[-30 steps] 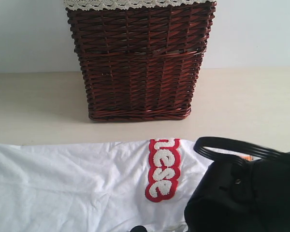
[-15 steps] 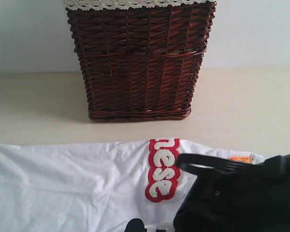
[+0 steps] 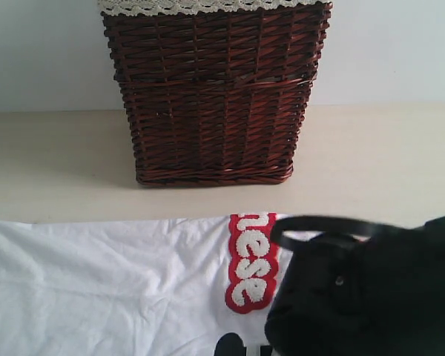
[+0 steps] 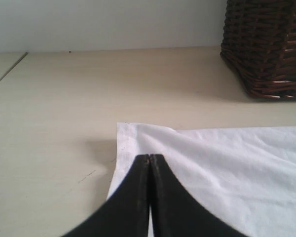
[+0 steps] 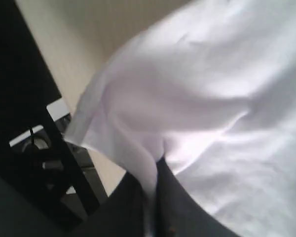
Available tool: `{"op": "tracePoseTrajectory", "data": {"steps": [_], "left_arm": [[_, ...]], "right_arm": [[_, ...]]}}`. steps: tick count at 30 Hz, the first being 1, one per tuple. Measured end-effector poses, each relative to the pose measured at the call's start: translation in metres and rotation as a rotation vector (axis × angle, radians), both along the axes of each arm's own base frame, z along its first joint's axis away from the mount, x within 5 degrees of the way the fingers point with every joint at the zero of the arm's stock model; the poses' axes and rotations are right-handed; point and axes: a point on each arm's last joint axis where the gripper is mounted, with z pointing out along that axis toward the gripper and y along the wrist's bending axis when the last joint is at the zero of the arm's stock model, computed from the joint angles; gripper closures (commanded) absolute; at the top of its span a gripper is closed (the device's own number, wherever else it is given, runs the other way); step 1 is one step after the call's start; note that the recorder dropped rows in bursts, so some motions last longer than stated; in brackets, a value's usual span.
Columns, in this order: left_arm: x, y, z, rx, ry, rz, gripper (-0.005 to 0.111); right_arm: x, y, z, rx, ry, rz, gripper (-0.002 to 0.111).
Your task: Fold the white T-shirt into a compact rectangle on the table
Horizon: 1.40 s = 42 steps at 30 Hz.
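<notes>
White shirt (image 3: 119, 289) lies mostly flat on the table (image 3: 59, 156) in front of the basket (image 3: 211, 96), with the right gripper (image 5: 155, 197) clamped on a lifted bit of its cloth below the basket's right side and the left gripper (image 4: 149, 160), jaws pressed together, at the shirt edge off past the basket's left side.

Wicker basket (image 3: 211, 96) stands far centre of table (image 3: 52, 156); open lanes either side, and between basket and white T-shirt (image 3: 96, 282).

Right arm (image 3: 371, 297) bulky, black; thin loop (image 3: 319, 219), probably cable; left claw (image 4: 149, 158) black.
</notes>
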Motion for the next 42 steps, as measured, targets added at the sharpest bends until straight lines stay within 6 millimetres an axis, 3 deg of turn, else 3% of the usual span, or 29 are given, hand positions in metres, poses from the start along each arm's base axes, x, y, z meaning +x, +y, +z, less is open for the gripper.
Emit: {"op": "tracePoseTrajectory", "data": {"steps": [6,15,18,20,24,34,42], "left_arm": [[0.0,0.0,0.0,0.0,0.0,0.0,0.107],[0.0,0.0,0.0,0.0,0.0,0.0,0.107],[0.0,0.0,0.0,0.0,0.0,0.0,0.107],[0.0,0.0,0.0,0.0,0.0,0.0,0.107],[0.0,0.0,0.0,0.0,0.0,0.0,0.107],[0.0,0.0,0.0,0.0,0.0,0.0,0.107],[0.0,0.0,0.0,0.0,0.0,0.0,0.107]], "right_arm": [[0.018,0.001,0.045,-0.062,-0.14,0.125,0.108],[0.059,0.009,0.065,-0.096,-0.554,0.358,0.108],[0.062,0.02,0.065,0.015,-0.605,0.394,0.098],[0.062,0.026,0.064,0.067,-0.615,0.407,0.086],[0.068,0.032,0.049,0.031,-0.626,0.435,0.067],[0.098,0.033,0.01,-0.247,-0.906,0.283,0.069],[0.107,0.037,0.018,-0.223,-1.071,0.262,0.069]]}}
